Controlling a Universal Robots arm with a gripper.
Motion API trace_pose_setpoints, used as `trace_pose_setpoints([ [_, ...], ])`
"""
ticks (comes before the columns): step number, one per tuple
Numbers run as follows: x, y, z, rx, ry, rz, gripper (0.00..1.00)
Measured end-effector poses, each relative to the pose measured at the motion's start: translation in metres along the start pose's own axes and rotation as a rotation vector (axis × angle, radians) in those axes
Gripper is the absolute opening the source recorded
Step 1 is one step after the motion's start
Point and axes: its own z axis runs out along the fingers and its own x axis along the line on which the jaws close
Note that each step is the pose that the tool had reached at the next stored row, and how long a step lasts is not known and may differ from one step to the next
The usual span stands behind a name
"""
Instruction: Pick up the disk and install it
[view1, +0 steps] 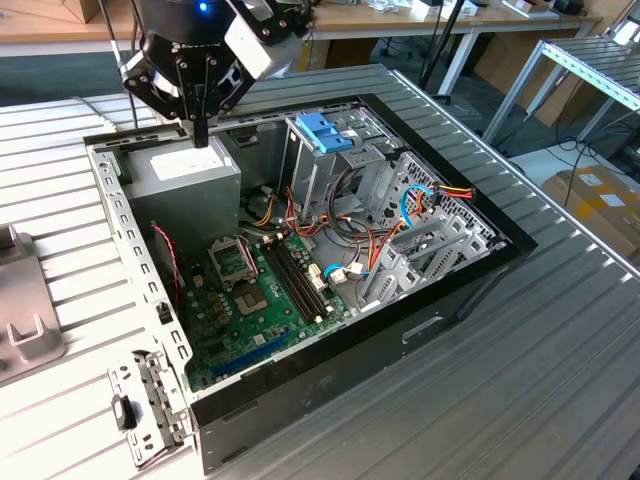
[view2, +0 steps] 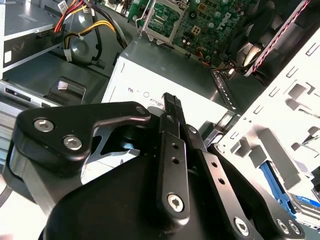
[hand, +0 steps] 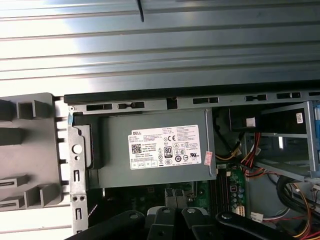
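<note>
- On the ribbed grey metal table (view1: 560, 360) we see an open, black-rimmed desktop computer case (view1: 330, 370) lying flat, with its green motherboard (view1: 250, 310) exposed.
- Inside the case, toward the exterior view's left, we find the big grey metal power-supply box (view1: 185, 185), which bears a white label.
- Over that box hangs the black two-finger gripper (view1: 201, 132). Its fingertips are pressed together on nothing, close above the box's top. We cannot tell whether they touch it.
- Beside the box, toward the exterior view's right, stands the bare metal drive cage (view1: 350, 170), topped by a blue plastic bracket (view1: 325, 130).
- Beyond the pale perforated case wall (view2: 300, 105), in the second wrist view, we make out part of the disk (view2: 306, 202). It is a flat silver-metal drive with a light blue plastic rail and a pale label, and it lies well apart from the gripper.
</note>
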Motion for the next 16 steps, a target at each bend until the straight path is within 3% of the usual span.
trace_pose_setpoints([
  [16, 0.0092, -0.0007, -0.0002, 0.0000, 0.0000, 0.000, 0.11],
])
